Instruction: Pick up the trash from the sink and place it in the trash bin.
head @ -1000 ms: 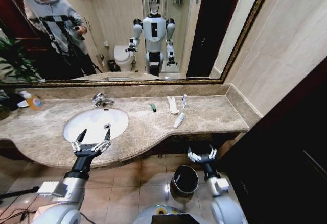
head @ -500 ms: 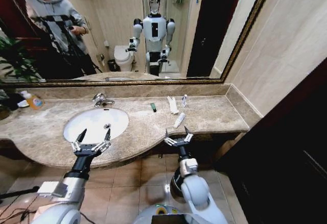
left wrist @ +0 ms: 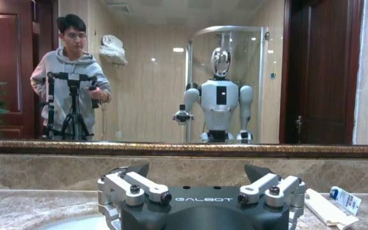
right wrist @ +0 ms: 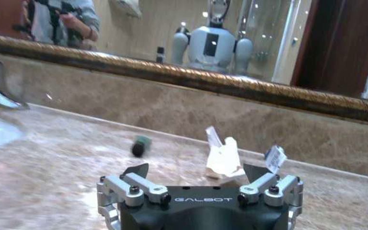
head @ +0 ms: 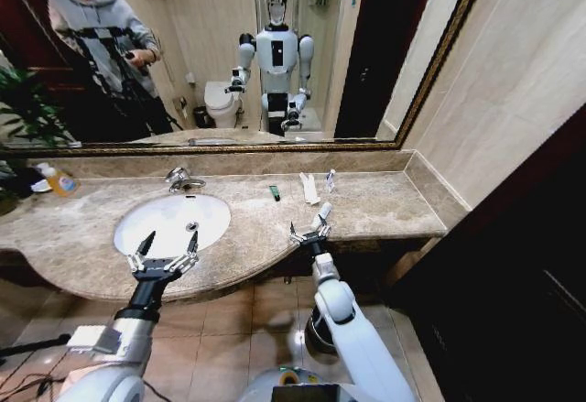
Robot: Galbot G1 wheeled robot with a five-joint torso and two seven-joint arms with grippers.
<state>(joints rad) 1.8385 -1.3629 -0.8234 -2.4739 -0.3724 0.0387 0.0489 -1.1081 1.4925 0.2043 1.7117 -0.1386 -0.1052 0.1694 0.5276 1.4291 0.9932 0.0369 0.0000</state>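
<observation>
The trash lies on the marble counter to the right of the white sink point(head: 212, 215): a dark green packet point(head: 274, 193), white wrappers point(head: 309, 188), a small sachet point(head: 330, 180) and a slim white tube point(head: 320, 215). My right gripper point(head: 309, 233) is open at the counter's front edge, just short of the tube. In the right wrist view it point(right wrist: 197, 172) faces the green packet point(right wrist: 140, 145), a wrapper point(right wrist: 222, 159) and the sachet point(right wrist: 273, 157). My left gripper point(head: 163, 254) hangs open over the basin's front rim. The trash bin point(head: 308, 334) is on the floor, mostly hidden behind my right arm.
A chrome faucet point(head: 181, 179) stands behind the basin. A bottle of orange liquid point(head: 59, 180) sits at the counter's far left by a plant. A mirror backs the counter and a tiled wall closes its right end. A dark door panel fills the right side.
My right arm has moved across to the counter's front edge near the white tube. The left arm has not moved.
</observation>
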